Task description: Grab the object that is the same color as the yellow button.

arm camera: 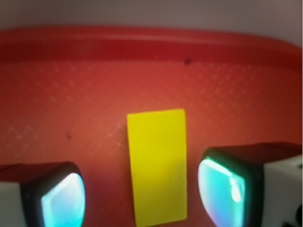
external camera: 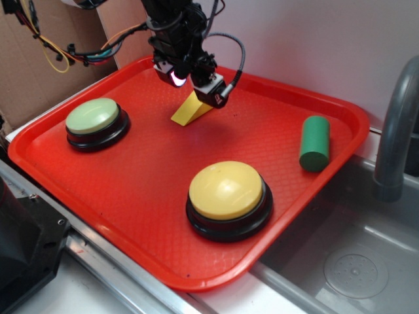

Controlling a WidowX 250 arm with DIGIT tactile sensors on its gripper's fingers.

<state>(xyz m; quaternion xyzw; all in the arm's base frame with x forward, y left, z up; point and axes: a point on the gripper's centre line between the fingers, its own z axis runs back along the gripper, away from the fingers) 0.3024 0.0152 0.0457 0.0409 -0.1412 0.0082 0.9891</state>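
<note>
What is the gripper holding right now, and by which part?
Nothing yet: the gripper is open, its fingers either side of the yellow wedge, not touching.

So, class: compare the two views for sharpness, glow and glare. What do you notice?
Exterior view: sharp overall, soft sheen on the yellow button, a pinkish light glowing at the gripper. Wrist view: soft and blurred, the fingers glow cyan at the lower corners, the yellow wedge reads flat and saturated against the red tray.
</note>
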